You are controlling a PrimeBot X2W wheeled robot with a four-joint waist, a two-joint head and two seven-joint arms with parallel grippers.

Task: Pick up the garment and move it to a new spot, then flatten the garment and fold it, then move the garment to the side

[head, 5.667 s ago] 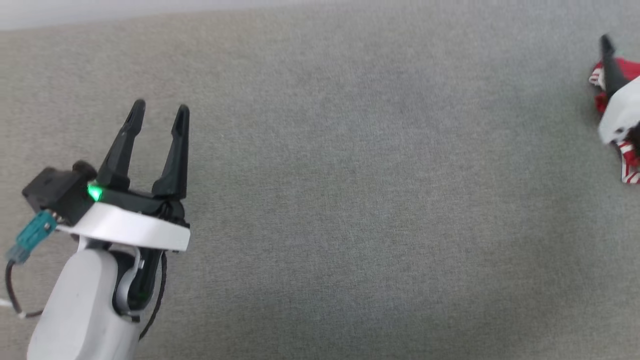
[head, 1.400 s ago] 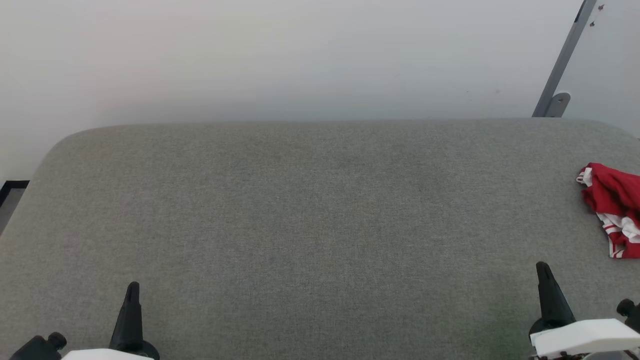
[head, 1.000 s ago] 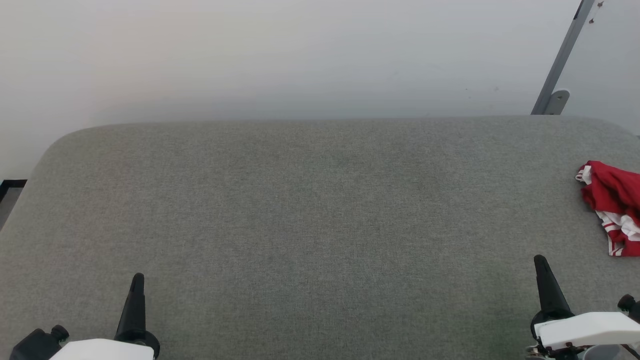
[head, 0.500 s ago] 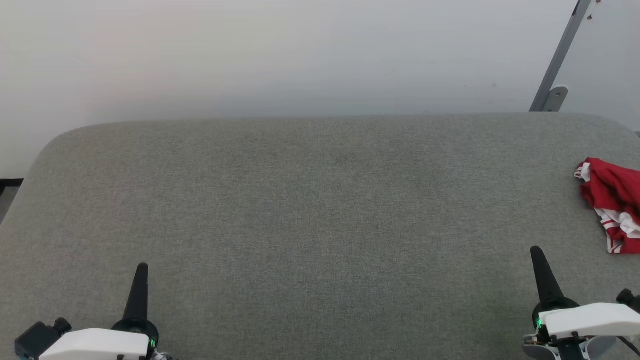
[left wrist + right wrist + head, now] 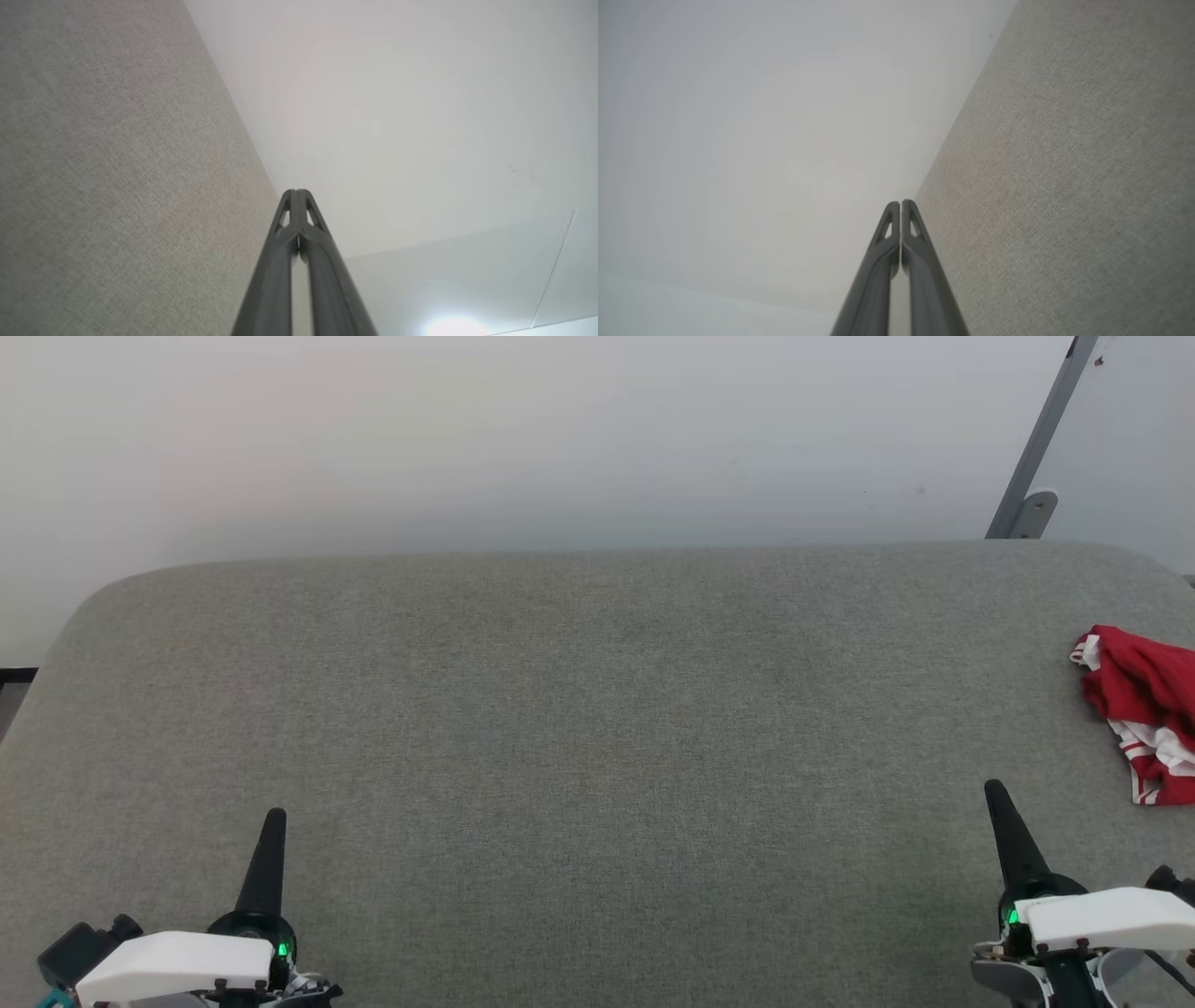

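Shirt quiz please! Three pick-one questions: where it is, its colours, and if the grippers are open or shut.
1. Where on the grey surface is the shirt? A) far right B) middle C) far left
2. The shirt's colours? A) blue, yellow B) red, white C) green
3. The left gripper and right gripper are: A) open B) holding the shirt C) shut, empty

Answers: 1 A, it lies bunched at the right side. 2 B, red cloth, white striped bands. 3 C, wrist views show jaws pressed together, nothing between.
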